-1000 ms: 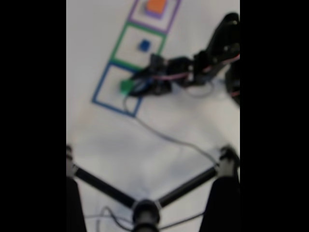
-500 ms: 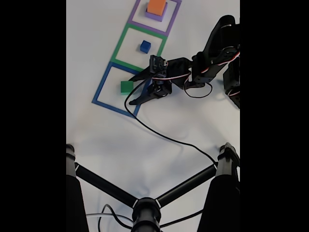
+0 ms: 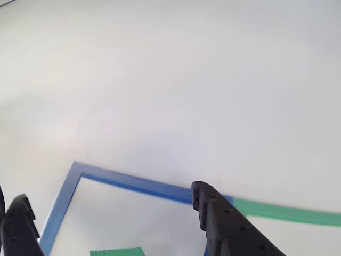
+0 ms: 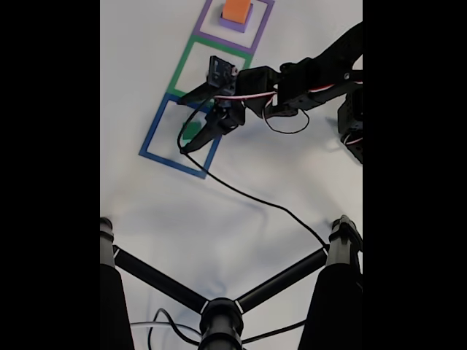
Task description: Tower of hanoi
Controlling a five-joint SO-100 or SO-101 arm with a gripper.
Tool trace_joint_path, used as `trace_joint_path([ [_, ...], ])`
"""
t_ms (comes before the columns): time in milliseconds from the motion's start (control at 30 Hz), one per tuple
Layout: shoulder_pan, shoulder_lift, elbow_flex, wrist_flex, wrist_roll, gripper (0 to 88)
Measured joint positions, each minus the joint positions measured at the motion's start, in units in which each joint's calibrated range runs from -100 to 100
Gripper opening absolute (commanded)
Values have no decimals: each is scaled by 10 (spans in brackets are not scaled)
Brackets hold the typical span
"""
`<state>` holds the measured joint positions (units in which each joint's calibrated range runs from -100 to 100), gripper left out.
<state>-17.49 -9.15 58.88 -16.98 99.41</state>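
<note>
White bench [image 4: 241, 219] runs bare around a column of three tape squares, with tripod legs [image 4: 157, 281] low in the fixed view. Over the blue tape square [image 4: 153, 149] hangs the hand [image 4: 188, 120], jaws apart and empty, straddling the green block [image 4: 191, 131], whose top edge shows between the fingers in the other view [image 3: 116, 251]. The orange block [image 4: 236, 10] sits on the purple slab [image 4: 233, 24] in the purple tape square; the blue cube is hidden behind the arm. Likely risks: a finger landing on the block's edge and shoving it, or the trailing black cable [image 4: 248, 195] dragging across it. Open bench lies to the left and below.
</note>
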Motion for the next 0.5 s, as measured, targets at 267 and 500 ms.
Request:
trace_joint_path([
  [267,42,-148,-82,309,-2,147],
  [500,89,-314,-96,542,-4,96],
])
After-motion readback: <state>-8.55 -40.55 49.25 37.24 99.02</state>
